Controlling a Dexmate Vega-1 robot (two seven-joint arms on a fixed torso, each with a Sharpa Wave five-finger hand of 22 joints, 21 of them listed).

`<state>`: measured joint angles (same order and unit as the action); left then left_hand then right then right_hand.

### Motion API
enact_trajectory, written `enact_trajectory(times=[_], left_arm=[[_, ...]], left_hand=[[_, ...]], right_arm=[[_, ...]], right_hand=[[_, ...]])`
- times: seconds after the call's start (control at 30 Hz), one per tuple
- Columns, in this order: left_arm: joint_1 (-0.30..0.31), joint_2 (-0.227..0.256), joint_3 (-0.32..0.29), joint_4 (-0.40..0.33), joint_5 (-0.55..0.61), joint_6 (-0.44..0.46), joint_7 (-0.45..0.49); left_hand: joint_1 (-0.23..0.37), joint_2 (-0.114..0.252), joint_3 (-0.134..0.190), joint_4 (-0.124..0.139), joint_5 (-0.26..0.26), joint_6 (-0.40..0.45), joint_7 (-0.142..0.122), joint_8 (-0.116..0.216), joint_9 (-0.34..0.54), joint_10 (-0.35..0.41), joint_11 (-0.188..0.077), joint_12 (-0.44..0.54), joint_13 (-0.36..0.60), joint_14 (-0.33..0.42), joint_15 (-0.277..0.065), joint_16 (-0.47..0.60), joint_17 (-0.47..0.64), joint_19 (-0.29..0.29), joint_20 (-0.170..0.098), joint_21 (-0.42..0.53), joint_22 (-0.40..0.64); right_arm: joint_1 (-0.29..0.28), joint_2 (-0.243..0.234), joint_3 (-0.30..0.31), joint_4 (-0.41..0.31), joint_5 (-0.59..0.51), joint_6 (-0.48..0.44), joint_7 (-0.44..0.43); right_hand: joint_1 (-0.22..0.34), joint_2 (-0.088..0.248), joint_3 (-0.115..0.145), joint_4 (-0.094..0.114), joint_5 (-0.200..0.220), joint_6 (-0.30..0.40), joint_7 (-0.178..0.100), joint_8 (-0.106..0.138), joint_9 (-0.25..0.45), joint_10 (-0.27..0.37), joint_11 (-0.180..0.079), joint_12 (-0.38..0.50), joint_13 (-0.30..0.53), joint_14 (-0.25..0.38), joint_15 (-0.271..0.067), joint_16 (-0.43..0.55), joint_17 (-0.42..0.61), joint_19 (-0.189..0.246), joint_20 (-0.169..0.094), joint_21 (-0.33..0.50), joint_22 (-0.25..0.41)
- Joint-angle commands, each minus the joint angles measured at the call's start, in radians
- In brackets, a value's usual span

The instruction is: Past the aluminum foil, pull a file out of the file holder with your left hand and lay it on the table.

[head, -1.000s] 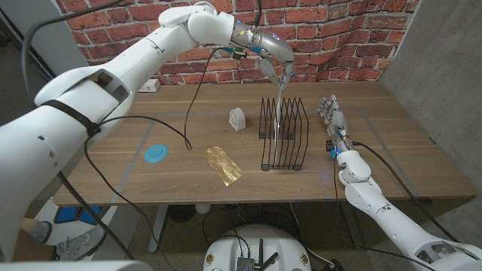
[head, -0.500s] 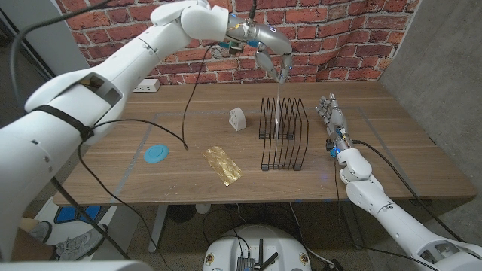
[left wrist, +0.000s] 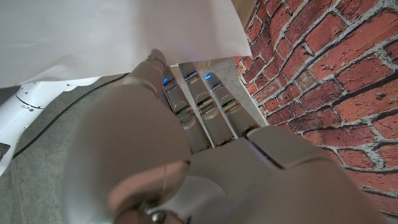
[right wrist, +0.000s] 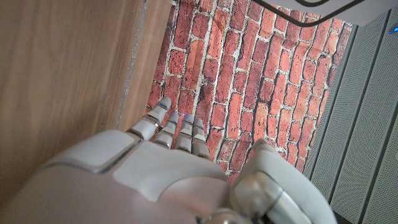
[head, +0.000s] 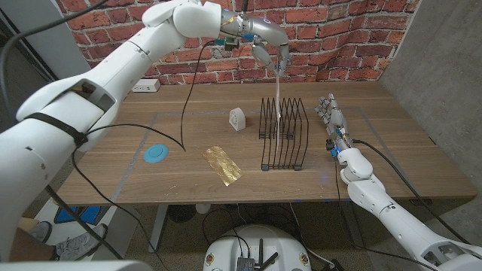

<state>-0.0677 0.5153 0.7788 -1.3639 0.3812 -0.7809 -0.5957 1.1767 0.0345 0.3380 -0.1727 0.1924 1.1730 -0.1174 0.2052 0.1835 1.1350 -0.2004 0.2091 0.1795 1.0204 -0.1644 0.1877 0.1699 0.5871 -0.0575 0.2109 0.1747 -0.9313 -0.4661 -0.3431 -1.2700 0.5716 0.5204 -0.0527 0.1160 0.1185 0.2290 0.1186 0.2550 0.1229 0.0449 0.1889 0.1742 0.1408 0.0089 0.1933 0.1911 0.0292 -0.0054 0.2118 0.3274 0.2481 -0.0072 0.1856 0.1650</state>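
Above the black wire file holder [head: 283,135], near the table's [head: 392,143] far edge: left hand [head: 269,51] raised, fingers [left wrist: 194,102] clamped on a white file [head: 280,98], hanging edge-on, lower end still between the wires. Toward the near edge, crumpled aluminum foil [head: 224,163]. By the right edge, right hand [head: 331,114] standing, fingers together, holding nothing.

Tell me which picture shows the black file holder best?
The head view. There the whole file holder stands on the table, with the left hand holding a file partly lifted out of it. The left wrist view has just the white file, and the right wrist view has table and bricks.
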Motion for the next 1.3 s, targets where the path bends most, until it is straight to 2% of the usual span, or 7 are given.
enact_trajectory(times=[0.03, 0.63, 1.3], left_arm=[[0.078, 0.049, -0.065, -0.093, -0.003, 0.078, 0.061], [0.169, 0.106, -0.121, -0.202, -0.018, 0.172, 0.122], [0.27, 0.197, -0.212, -0.338, -0.018, 0.297, 0.189]], left_hand=[[0.001, 0.009, 0.001, -0.002, 0.007, 0.009, 0.003, -0.004, 0.003, 0.009, 0.0, -0.001, 0.006, 0.01, -0.078, 0.004, 0.005, 0.01, -0.149, 0.003, 0.002], [0.003, 0.008, -0.001, -0.003, 0.008, 0.012, 0.003, -0.006, 0.004, 0.013, -0.001, -0.003, 0.006, 0.019, -0.078, 0.004, 0.005, 0.013, -0.15, 0.001, 0.002], [0.004, 0.009, -0.003, -0.002, 0.01, 0.012, 0.002, -0.009, 0.004, 0.017, -0.001, -0.005, 0.007, 0.027, -0.078, 0.002, 0.005, 0.004, -0.15, -0.007, 0.001]], right_arm=[[0.003, -0.006, -0.003, -0.007, 0.004, -0.023, 0.006], [0.016, -0.007, -0.009, -0.006, 0.002, -0.036, 0.01], [0.07, 0.008, -0.03, 0.032, -0.004, -0.055, 0.032]], right_hand=[[-0.01, 0.025, 0.009, 0.003, -0.001, 0.001, 0.001, 0.001, 0.005, 0.0, -0.001, 0.0, 0.0, 0.001, -0.003, 0.009, 0.002, 0.005, -0.004, 0.004, 0.004], [-0.015, 0.026, 0.012, 0.005, -0.001, 0.002, 0.001, 0.002, 0.005, 0.002, -0.001, 0.001, 0.0, 0.002, 0.0, 0.01, 0.002, 0.006, -0.005, 0.004, 0.004], [-0.019, 0.025, 0.015, 0.004, -0.002, 0.004, 0.002, 0.002, 0.005, 0.003, -0.001, 0.001, 0.0, 0.002, -0.001, 0.011, 0.002, 0.008, -0.006, 0.005, 0.004]])
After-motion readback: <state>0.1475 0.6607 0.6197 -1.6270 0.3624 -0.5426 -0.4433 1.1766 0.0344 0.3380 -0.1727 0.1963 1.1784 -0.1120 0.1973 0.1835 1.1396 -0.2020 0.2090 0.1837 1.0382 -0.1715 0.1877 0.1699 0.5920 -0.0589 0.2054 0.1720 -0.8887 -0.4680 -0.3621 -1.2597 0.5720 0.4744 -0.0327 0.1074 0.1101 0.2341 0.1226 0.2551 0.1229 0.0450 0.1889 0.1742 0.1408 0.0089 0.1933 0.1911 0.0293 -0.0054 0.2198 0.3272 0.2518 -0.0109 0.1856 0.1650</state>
